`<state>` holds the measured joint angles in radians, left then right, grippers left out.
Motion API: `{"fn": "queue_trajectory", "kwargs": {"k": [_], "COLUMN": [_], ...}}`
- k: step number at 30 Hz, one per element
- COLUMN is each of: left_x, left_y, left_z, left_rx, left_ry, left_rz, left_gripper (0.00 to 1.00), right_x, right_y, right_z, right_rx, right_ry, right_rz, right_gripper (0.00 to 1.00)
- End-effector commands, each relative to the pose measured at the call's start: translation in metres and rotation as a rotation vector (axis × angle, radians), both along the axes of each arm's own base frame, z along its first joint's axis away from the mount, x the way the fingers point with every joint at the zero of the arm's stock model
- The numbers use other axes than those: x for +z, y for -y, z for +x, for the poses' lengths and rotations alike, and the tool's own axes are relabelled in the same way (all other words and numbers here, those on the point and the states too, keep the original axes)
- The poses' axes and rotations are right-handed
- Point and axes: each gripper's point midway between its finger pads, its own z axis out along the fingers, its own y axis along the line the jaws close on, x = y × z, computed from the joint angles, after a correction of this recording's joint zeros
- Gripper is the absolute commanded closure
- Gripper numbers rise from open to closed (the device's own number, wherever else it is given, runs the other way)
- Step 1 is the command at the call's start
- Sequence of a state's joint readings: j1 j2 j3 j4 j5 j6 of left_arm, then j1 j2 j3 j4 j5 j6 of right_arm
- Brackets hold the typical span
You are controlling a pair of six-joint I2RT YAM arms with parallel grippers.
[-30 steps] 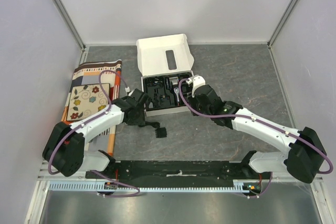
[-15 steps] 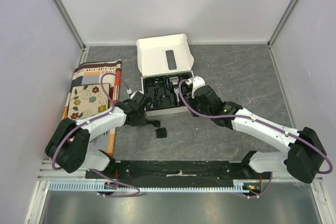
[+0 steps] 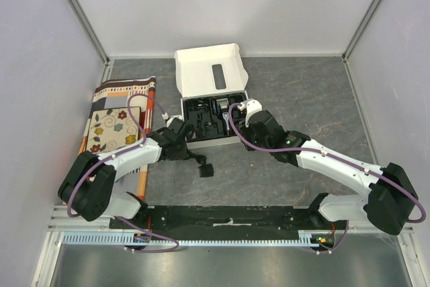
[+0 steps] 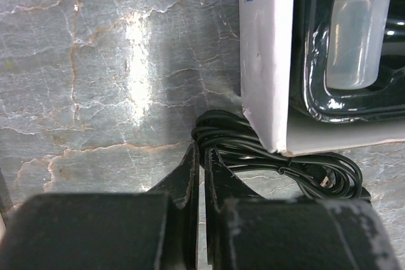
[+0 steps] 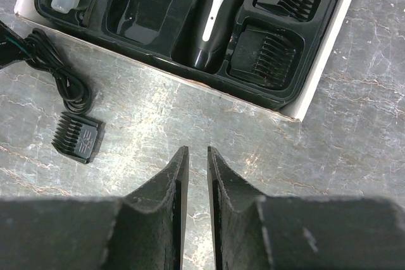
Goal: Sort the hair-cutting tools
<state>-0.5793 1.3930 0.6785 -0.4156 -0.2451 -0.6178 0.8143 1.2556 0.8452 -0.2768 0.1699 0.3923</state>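
The white box (image 3: 208,72) lies open, and its black tray (image 5: 145,23) holds the clipper (image 5: 215,17) and two comb guards (image 5: 269,55). The coiled black cable (image 4: 285,162) lies on the table against the box's near left corner (image 4: 266,61). My left gripper (image 4: 202,153) is shut, its tips pinching the coil's left edge; from above the left gripper (image 3: 191,156) sits by that corner. A loose comb guard (image 5: 77,136) lies just in front of the cable (image 5: 60,77). My right gripper (image 5: 196,151) hovers before the box's near right side, jaws narrowly open and empty.
A patterned mat (image 3: 117,122) and an orange-and-white striped cloth lie to the left of my left arm. A translucent cap (image 4: 354,42) sits in the tray's left pocket. Grey enclosure walls close in the table on three sides.
My left gripper has moved in toward the box's corner and closed its jaws on the cable. The right arm has barely moved.
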Motion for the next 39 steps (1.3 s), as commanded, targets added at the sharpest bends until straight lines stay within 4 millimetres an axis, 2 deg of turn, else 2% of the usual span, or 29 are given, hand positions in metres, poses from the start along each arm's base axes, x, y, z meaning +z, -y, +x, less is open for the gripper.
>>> {"fn": "queue_trajectory", "kwargs": {"k": [1,4,5,7,8,12,17,19,21,22,23,27,28,29,30,31,32,33,35,36,37,39], "left_x": [0.010,0.028,0.040,0.052,0.067,0.096,0.126,0.128,0.140,0.133,0.142,0.149,0.163,0.156,0.157,0.167,0.168,0.161,0.169,0.161,0.167,0.157], "left_y": [-0.002,0.000,0.001,0.002,0.005,0.013,0.025,0.028,0.033,0.034,0.037,0.046,0.051,0.054,0.052,0.056,0.057,0.054,0.058,0.058,0.061,0.061], "left_z": [0.002,-0.001,0.000,-0.003,0.000,-0.005,0.000,0.007,0.018,0.024,0.033,0.066,0.077,0.085,0.092,0.102,0.108,0.116,0.128,0.135,0.141,0.150], "left_rx": [0.040,0.037,0.037,0.030,0.029,-0.001,-0.009,0.007,0.027,0.057,0.073,0.140,0.152,0.161,0.182,0.201,0.213,0.237,0.262,0.277,0.293,0.323], "left_ry": [0.050,0.075,0.105,0.114,0.148,0.165,0.205,0.202,0.221,0.203,0.222,0.253,0.283,0.269,0.279,0.299,0.303,0.298,0.323,0.315,0.325,0.306], "left_rz": [-0.028,-0.064,-0.089,-0.112,-0.141,-0.207,-0.278,-0.280,-0.292,-0.274,-0.278,-0.255,-0.273,-0.250,-0.228,-0.236,-0.226,-0.190,-0.197,-0.175,-0.190,-0.185], "left_gripper": [0.98,0.98,0.98,0.98,0.98,0.98,0.98,0.98,0.98,0.98,0.98,0.98,0.98,0.98,0.98,0.98,0.98,0.98,0.98,0.98,0.98,0.98], "right_x": [0.014,0.016,0.018,0.021,0.022,0.024,0.027,0.029,0.032,0.033,0.035,0.035,0.035,0.035,0.035,0.035,0.036,0.036,0.036,0.036,0.035,0.034], "right_y": [-0.005,-0.006,-0.007,-0.008,-0.008,-0.010,-0.007,-0.005,0.000,0.001,0.001,0.002,0.003,0.004,0.005,0.005,0.005,0.006,0.005,0.006,0.007,0.006], "right_z": [0.001,0.001,0.001,0.002,0.002,0.002,0.002,0.004,0.006,0.007,0.007,0.008,0.008,0.009,0.009,0.009,0.009,0.009,0.009,0.010,0.010,0.009], "right_rx": [0.011,0.013,0.015,0.018,0.017,0.020,0.003,-0.017,-0.048,-0.060,-0.068,-0.091,-0.093,-0.103,-0.106,-0.108,-0.107,-0.110,-0.108,-0.111,-0.113,-0.107], "right_ry": [0.030,0.030,0.032,0.038,0.037,0.039,0.044,0.053,0.067,0.067,0.071,0.068,0.067,0.069,0.071,0.071,0.073,0.073,0.077,0.078,0.076,0.073], "right_rz": [0.046,0.048,0.048,0.050,0.049,0.051,0.051,0.053,0.054,0.060,0.065,0.074,0.074,0.076,0.074,0.075,0.076,0.075,0.075,0.071,0.069,0.068], "right_gripper": [0.75,0.76,0.76,0.76,0.76,0.76,0.76,0.76,0.77,0.77,0.78,0.78,0.78,0.78,0.79,0.78,0.78,0.79,0.78,0.78,0.79,0.79]}}
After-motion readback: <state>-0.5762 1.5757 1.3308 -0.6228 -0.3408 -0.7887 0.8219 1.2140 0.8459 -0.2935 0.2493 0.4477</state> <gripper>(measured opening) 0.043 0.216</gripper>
